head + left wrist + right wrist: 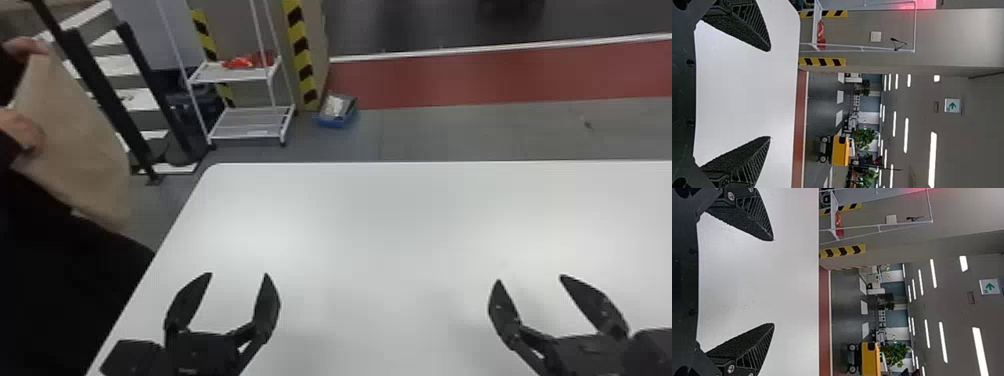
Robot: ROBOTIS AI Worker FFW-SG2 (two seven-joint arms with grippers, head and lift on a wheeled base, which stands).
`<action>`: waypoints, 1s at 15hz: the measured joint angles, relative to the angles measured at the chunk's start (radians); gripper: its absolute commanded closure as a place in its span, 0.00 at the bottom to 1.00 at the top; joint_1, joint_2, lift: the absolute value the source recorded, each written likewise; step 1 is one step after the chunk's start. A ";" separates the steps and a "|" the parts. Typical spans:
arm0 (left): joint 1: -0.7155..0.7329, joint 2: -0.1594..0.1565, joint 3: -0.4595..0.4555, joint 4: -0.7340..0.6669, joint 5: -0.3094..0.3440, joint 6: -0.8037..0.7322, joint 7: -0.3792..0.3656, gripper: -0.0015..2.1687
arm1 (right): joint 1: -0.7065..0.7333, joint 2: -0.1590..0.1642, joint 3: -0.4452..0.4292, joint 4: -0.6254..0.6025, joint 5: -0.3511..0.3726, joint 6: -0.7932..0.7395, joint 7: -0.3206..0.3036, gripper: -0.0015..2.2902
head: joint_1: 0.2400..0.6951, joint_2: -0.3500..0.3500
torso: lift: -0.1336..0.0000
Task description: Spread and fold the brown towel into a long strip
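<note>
Now left gripper [239, 274] and right gripper [530, 278] hover — fingers apart; person's hands [21, 131] hold brown towel [82, 142].

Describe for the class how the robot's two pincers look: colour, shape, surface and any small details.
The left pincer and right pincer look alike: matt black, each with two flat fingers tapering to points. The fingers' facing sides are rough and grainy, their flanks ribbed with slanting slats. Silvery round screws dot the finger bases.
</note>
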 measured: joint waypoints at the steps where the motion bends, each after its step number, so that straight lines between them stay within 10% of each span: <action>1: 0.001 0.000 0.001 0.000 -0.001 0.000 -0.001 0.04 | 0.000 0.000 -0.001 0.001 0.000 0.000 0.000 0.05 | 1.00 0.79 | 0.16; 15: -0.006 0.000 0.005 0.016 0.007 0.003 -0.012 0.04 | 0.001 0.001 -0.024 0.011 -0.015 0.001 -0.002 0.05 | 1.00 0.76 | 0.16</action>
